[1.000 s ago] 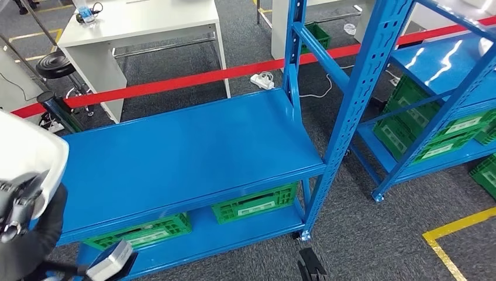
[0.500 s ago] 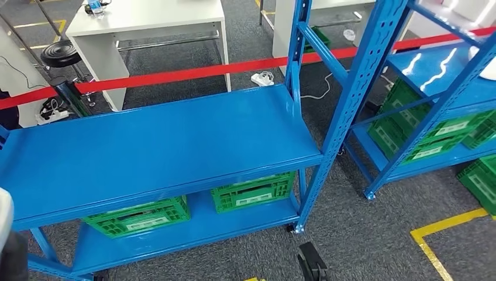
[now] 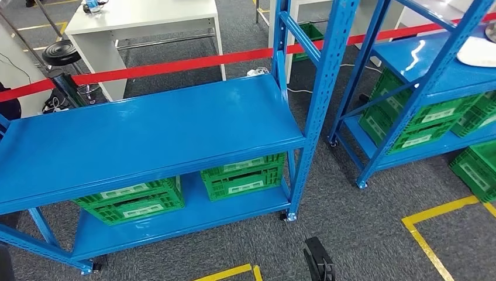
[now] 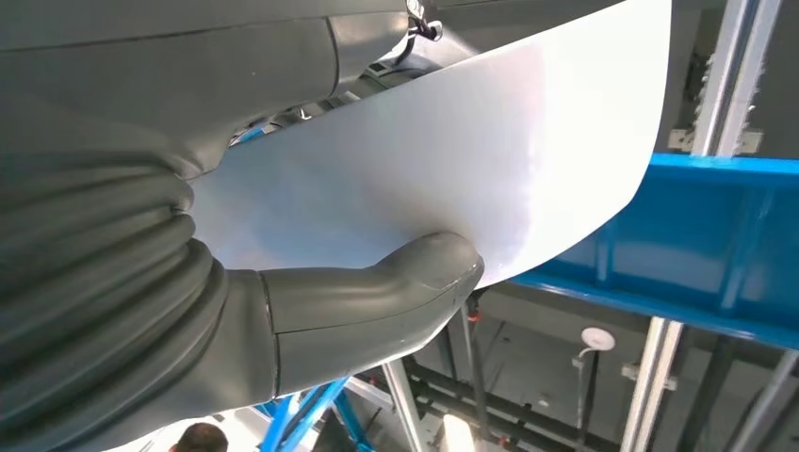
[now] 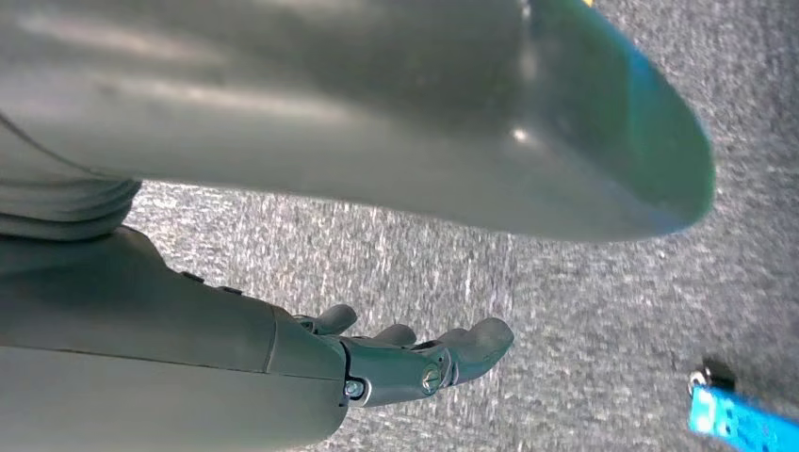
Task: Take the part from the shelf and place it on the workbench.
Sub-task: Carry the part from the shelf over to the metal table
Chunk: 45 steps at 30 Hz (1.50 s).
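The blue shelf (image 3: 158,132) has a bare upper deck, with four green crates (image 3: 187,190) on the deck beneath it. A red tape (image 3: 175,64) runs behind the shelf, and a white desk (image 3: 140,20) stands beyond the tape. The white curved part (image 4: 452,160) is off the shelf, gripped by the left hand (image 4: 283,282), thumb pressed on its face. The right hand (image 5: 405,363) hangs over grey carpet, holding nothing, fingers loosely extended.

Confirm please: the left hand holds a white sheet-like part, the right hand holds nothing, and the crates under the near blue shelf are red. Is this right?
Not quite: the crates under the near blue shelf are green, as the head view shows. The left hand does hold the white part, and the right hand holds nothing.
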### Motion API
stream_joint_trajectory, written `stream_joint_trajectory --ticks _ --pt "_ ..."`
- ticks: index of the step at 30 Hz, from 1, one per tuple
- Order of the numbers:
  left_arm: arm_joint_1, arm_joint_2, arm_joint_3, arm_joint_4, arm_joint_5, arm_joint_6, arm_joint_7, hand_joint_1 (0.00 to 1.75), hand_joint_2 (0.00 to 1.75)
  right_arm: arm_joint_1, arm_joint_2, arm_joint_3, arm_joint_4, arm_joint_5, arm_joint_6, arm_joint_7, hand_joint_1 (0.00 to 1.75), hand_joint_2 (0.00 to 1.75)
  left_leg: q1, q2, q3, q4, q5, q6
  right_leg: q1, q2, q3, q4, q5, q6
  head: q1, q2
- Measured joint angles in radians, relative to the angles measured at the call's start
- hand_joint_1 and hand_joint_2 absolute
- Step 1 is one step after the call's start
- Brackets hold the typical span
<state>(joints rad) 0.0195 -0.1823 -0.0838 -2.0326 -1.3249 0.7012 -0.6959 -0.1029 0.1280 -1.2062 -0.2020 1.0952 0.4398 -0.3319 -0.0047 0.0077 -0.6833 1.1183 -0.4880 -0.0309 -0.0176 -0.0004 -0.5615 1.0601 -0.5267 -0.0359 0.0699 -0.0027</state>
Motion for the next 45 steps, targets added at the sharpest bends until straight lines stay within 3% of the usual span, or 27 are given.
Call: stream_joint_trajectory --ticks 2,3,5,7,9,11,13,14,17,18,19,20,22,24,25,26,28,30,32,33,34,36,38,40,41,43,45 --pt "-0.013 0.003 0.0 0.007 0.012 0.0 0.0 1.75 1.75 -0.004 -0.004 0.0 0.0 -0.001 0.0 -0.006 0.0 0.0 0.006 -0.002 -0.024 0.109 -0.096 -0.012 0.0 0.0 -0.027 0.0 0.023 -0.003 -0.002 0.0" --pt "-0.017 0.005 0.0 0.011 0.016 0.0 0.0 1.75 1.75 -0.004 -0.005 0.0 0.0 -0.001 0.0 -0.008 0.0 0.0 0.008 -0.002 -0.027 0.158 -0.118 -0.016 0.0 -0.001 -0.041 0.0 0.035 -0.002 -0.002 0.0" --pt "-0.025 0.009 0.0 0.02 0.018 0.0 0.0 1.75 1.75 -0.004 -0.008 0.0 -0.001 0.002 0.0 -0.009 0.0 0.0 0.01 -0.003 0.005 0.177 -0.101 -0.017 0.0 -0.001 -0.07 0.001 0.059 0.002 -0.002 0.0" --pt "-0.036 0.011 0.0 0.027 0.023 0.0 0.0 1.75 1.75 -0.005 -0.009 0.0 -0.001 0.003 0.0 -0.01 0.0 0.0 0.011 -0.004 0.1 0.07 -0.064 -0.009 0.0 0.0 -0.094 0.001 0.082 0.008 -0.002 0.0" --pt "-0.045 0.012 0.0 0.032 0.03 0.0 0.0 1.75 1.75 -0.005 -0.009 0.0 -0.001 0.001 0.0 -0.013 0.0 0.0 0.005 -0.008 0.189 -0.059 -0.068 0.003 -0.001 0.001 -0.106 -0.002 0.103 0.019 0.0 0.0" --pt "-0.05 0.013 0.0 0.035 0.033 0.0 0.0 1.75 1.75 -0.005 -0.009 0.0 -0.001 0.0 0.0 -0.015 0.0 0.0 -0.005 -0.01 0.209 -0.107 -0.072 0.018 -0.005 0.002 -0.108 -0.013 0.125 0.034 -0.002 0.0" --pt "-0.053 0.014 0.0 0.039 0.033 0.0 0.0 1.75 1.75 -0.003 -0.01 0.0 -0.001 0.0 0.0 -0.011 0.0 0.0 -0.006 -0.007 0.197 -0.119 -0.048 0.037 -0.01 0.003 -0.111 -0.019 0.133 0.048 -0.004 0.0" --pt "-0.054 0.014 0.0 0.041 0.03 0.0 0.0 1.75 1.75 -0.001 -0.01 0.0 -0.001 0.001 0.0 -0.005 0.0 0.0 -0.005 -0.005 0.189 -0.125 -0.033 0.047 -0.01 0.004 -0.117 -0.006 0.112 0.052 -0.004 0.0" --pt "-0.053 0.013 0.0 0.045 0.021 0.0 0.0 1.75 1.75 0.001 -0.012 -0.001 -0.001 0.01 0.002 0.026 0.0 0.0 -0.006 0.001 0.15 -0.129 0.006 0.065 -0.007 0.004 -0.152 0.136 -0.036 0.056 0.0 0.0" --pt "-0.052 0.012 0.0 0.046 0.021 0.0 0.0 1.75 1.75 0.001 -0.014 -0.001 -0.001 0.013 0.002 0.035 0.0 0.0 -0.008 0.002 0.134 -0.126 0.018 0.066 -0.005 0.004 -0.159 0.195 -0.067 0.056 0.0 0.0" --pt "-0.051 0.012 0.0 0.048 0.021 0.0 -0.001 1.75 1.75 0.002 -0.016 -0.001 -0.001 0.017 0.002 0.038 0.0 0.0 -0.009 0.003 0.115 -0.121 0.03 0.066 -0.003 0.004 -0.157 0.235 -0.072 0.056 0.0 0.0" --pt "-0.05 0.012 0.0 0.05 0.024 0.0 -0.001 1.75 1.75 0.002 -0.018 0.0 -0.001 0.018 0.002 0.035 0.0 0.0 -0.009 0.004 0.096 -0.114 0.041 0.065 -0.001 0.004 -0.14 0.246 -0.055 0.055 0.0 0.0" --pt "-0.048 0.012 0.0 0.053 0.034 0.0 -0.001 1.75 1.75 0.002 -0.023 0.0 -0.002 0.016 0.002 0.012 0.0 0.0 -0.009 0.005 0.057 -0.097 0.059 0.06 0.001 0.004 -0.06 0.171 -0.011 0.053 0.0 0.0" --pt "-0.05 0.012 0.0 0.057 0.043 0.0 -0.001 1.75 1.75 -0.001 -0.029 -0.001 -0.003 0.012 0.003 -0.019 0.0 0.0 -0.012 0.005 0.028 -0.077 0.072 0.051 0.006 0.005 0.032 0.043 -0.024 0.046 0.002 0.0" --pt "-0.051 0.012 0.0 0.06 0.045 0.0 -0.002 1.75 1.75 -0.003 -0.03 -0.001 -0.003 0.011 0.004 -0.032 0.0 0.0 -0.013 0.006 0.021 -0.071 0.078 0.045 0.008 0.005 0.056 0.002 -0.039 0.041 0.002 0.0" --pt "-0.052 0.012 0.0 0.063 0.045 0.0 -0.002 1.75 1.75 -0.003 -0.032 0.0 -0.003 0.012 0.005 -0.041 0.0 0.0 -0.013 0.007 0.018 -0.069 0.085 0.04 0.011 0.006 0.062 -0.017 -0.048 0.034 0.003 0.0" --pt "-0.051 0.009 0.001 0.069 0.036 0.0 -0.003 1.75 1.75 -0.002 -0.034 0.0 -0.003 0.014 0.007 -0.046 0.0 0.0 -0.01 0.005 0.013 -0.07 0.093 0.028 0.009 0.003 0.049 -0.019 -0.034 0.02 0.002 0.0" --pt "-0.044 0.004 0.001 0.074 0.022 0.0 -0.002 1.75 1.75 -0.003 -0.035 0.0 -0.003 0.017 0.008 -0.034 0.0 0.0 -0.007 0.0 -0.004 -0.034 0.041 0.013 0.005 -0.001 0.03 -0.022 -0.01 0.006 0.0 0.0" --pt "-0.035 -0.001 0.002 0.078 0.014 0.0 -0.003 1.75 1.75 -0.002 -0.035 0.0 -0.003 0.018 0.008 -0.013 0.0 0.0 0.002 -0.004 -0.032 0.068 -0.059 0.0 0.003 -0.003 0.004 -0.022 0.012 0.0 -0.001 0.0" --pt "-0.032 -0.002 0.004 0.08 0.012 0.0 -0.003 1.75 1.75 -0.001 -0.036 0.0 -0.003 0.018 0.008 -0.001 0.0 0.0 0.006 -0.004 -0.042 0.126 -0.094 -0.005 0.003 -0.003 -0.01 -0.021 0.024 0.0 -0.002 0.0" --pt "-0.029 -0.003 0.006 0.083 0.011 0.0 -0.002 1.75 1.75 0.0 -0.036 0.0 -0.003 0.018 0.008 0.009 0.0 0.0 0.01 -0.004 -0.042 0.168 -0.104 -0.008 0.003 -0.004 -0.025 -0.021 0.036 0.002 -0.001 0.0" --pt "-0.026 -0.005 0.009 0.089 0.012 0.0 -0.002 1.75 1.75 0.0 -0.036 0.0 -0.003 0.018 0.008 0.029 0.0 0.0 0.015 -0.004 0.002 0.168 -0.069 -0.01 0.002 -0.005 -0.056 -0.021 0.06 0.007 -0.001 0.0" --pt "-0.027 -0.008 0.012 0.092 0.014 0.0 -0.003 1.75 1.75 0.001 -0.036 0.0 -0.003 0.018 0.008 0.045 0.0 0.0 0.017 -0.005 0.111 0.049 -0.044 -0.005 0.002 -0.005 -0.078 -0.02 0.083 0.015 -0.001 0.0" --pt "-0.027 -0.012 0.014 0.092 0.016 0.0 -0.002 1.75 1.75 0.002 -0.035 0.0 -0.003 0.017 0.008 0.057 0.0 0.0 0.011 -0.007 0.201 -0.076 -0.063 0.004 0.001 -0.004 -0.088 -0.021 0.103 0.028 0.0 0.0" --pt "-0.025 -0.013 0.015 0.093 0.017 0.0 -0.002 1.75 1.75 0.004 -0.035 0.0 -0.003 0.016 0.008 0.06 0.0 0.0 0.006 -0.007 0.217 -0.106 -0.072 0.01 -0.001 -0.005 -0.09 -0.024 0.113 0.035 0.0 0.0" --pt "-0.02 -0.015 0.018 0.096 0.016 0.0 -0.001 1.75 1.75 0.007 -0.034 0.0 -0.003 0.016 0.008 0.065 0.0 0.0 0.0 -0.006 0.207 -0.119 -0.058 0.027 -0.007 -0.004 -0.093 -0.028 0.129 0.05 -0.002 0.0" --pt "-0.015 -0.019 0.021 0.099 0.013 0.0 -0.001 1.75 1.75 0.012 -0.033 0.0 -0.003 0.009 0.009 0.063 0.0 0.0 0.0 -0.002 0.189 -0.124 -0.035 0.047 -0.009 -0.002 -0.106 0.001 0.087 0.058 -0.002 0.0"
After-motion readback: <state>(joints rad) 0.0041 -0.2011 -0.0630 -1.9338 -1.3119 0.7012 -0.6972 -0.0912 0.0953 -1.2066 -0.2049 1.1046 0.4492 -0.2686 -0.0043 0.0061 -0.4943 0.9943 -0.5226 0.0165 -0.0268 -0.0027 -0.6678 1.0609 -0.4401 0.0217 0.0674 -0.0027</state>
